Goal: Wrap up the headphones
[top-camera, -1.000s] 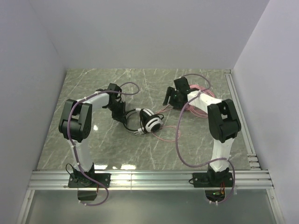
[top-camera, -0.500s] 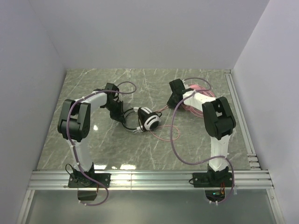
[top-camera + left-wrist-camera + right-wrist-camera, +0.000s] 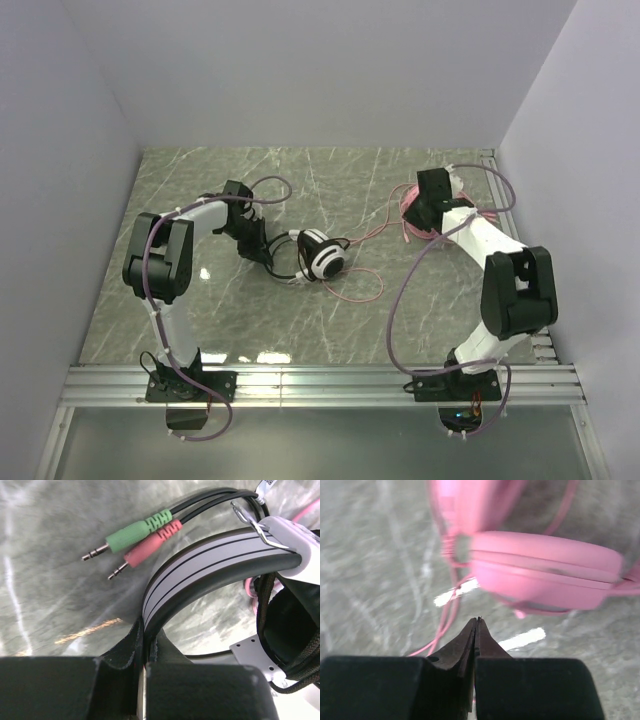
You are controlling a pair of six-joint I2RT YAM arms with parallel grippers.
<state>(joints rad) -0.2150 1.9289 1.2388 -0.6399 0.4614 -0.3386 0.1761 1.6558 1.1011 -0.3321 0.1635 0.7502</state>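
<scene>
Headphones: black-white headset (image 3: 210,555) likely light; stiff band best hold, left gripper (image 3: 144,640) clamps it. Pink cable (image 3: 444,617) limp; right gripper (image 3: 477,627) pinched, seemingly empty.

black-white headset (image 3: 322,258) central, pink headset (image 3: 547,575) right

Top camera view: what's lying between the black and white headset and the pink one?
Only the pink cable, trailing across the table from the pink headset toward the black and white headset and looping beside it; the top view shows this.
</scene>
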